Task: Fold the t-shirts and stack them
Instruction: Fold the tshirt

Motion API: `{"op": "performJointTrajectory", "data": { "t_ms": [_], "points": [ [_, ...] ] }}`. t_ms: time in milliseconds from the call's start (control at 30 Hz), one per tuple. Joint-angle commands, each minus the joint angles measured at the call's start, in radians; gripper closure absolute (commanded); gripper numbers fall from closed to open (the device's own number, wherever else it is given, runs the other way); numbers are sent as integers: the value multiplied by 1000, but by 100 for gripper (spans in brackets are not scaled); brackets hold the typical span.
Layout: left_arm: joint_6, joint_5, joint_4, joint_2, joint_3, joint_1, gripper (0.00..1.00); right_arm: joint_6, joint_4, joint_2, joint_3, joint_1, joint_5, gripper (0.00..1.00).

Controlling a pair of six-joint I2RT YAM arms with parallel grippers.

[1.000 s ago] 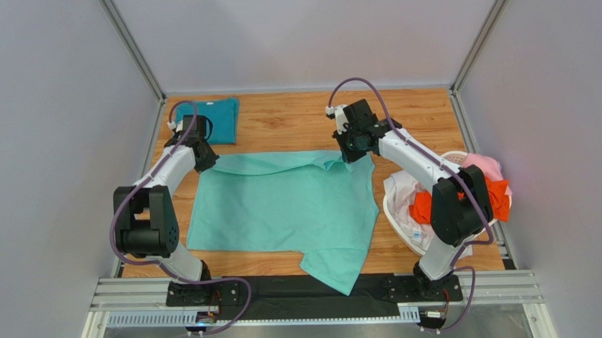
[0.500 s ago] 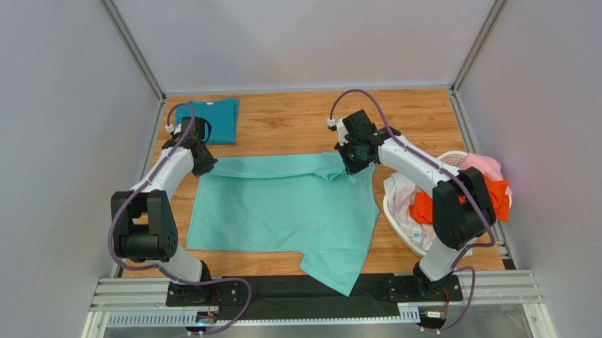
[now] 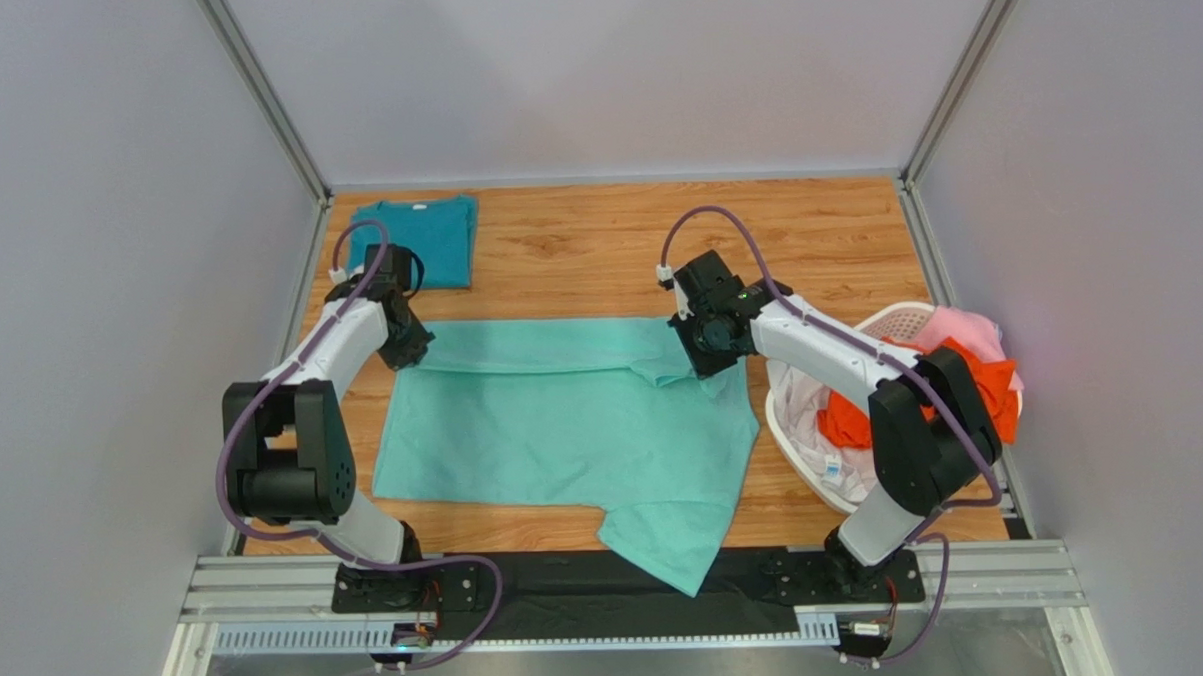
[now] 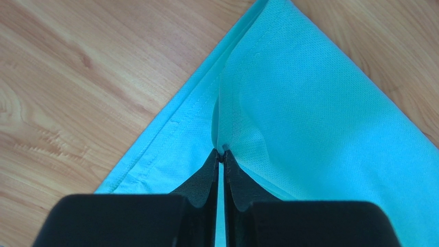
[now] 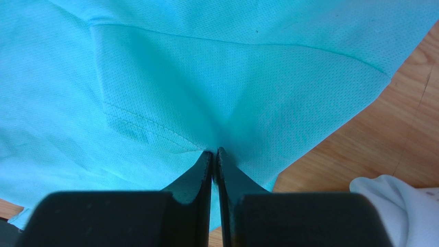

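Mint-aqua t-shirt (image 3: 566, 430) spread on the wooden table (image 3: 590, 249), its folded-over far edge pinched at each end by the left gripper (image 4: 220, 154) and right gripper (image 5: 214, 152), both closed tight on the cloth; darker teal t-shirt (image 3: 427, 232) lies folded at far left.

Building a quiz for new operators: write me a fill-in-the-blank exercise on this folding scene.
1. The left hand and the right hand are both shut on the ____ edge of the mint t-shirt.
2. The folded teal t-shirt lies in the table's far ____ corner.
3. The laundry basket holding the orange t-shirt stands beside the ____ arm.
Missing words: far; left; right.
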Motion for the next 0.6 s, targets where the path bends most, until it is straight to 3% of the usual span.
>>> {"op": "performJointTrajectory", "data": {
  "t_ms": [0,67,100,133,167,233,267,333,367,567],
  "points": [
    [-25,-27,-41,-16,-12,9,90,56,-6,-27,-30,11,60,87],
    [-25,-38,-56,-31,-14,9,72,68,-6,-33,-50,18,67,73],
    [-23,-38,-58,-37,-17,9,65,70,-6,-35,-56,21,68,61],
    [-22,-38,-61,-57,-18,9,51,77,-6,-39,-62,25,70,58],
    [-14,-33,-62,-68,-20,9,48,76,-6,-50,-68,31,68,56],
    [-6,-18,-67,-96,-20,11,38,68,-6,-62,-70,37,54,43],
    [0,-10,-68,-106,-20,9,35,67,-8,-76,-65,38,44,34],
    [6,22,-68,-136,-18,9,11,65,-8,-91,-56,43,33,19],
    [15,34,-67,-146,-17,9,1,67,-9,-111,-47,48,25,0],
    [32,155,-27,-183,-20,9,0,230,35,-171,-21,52,82,0]
  ]
}}
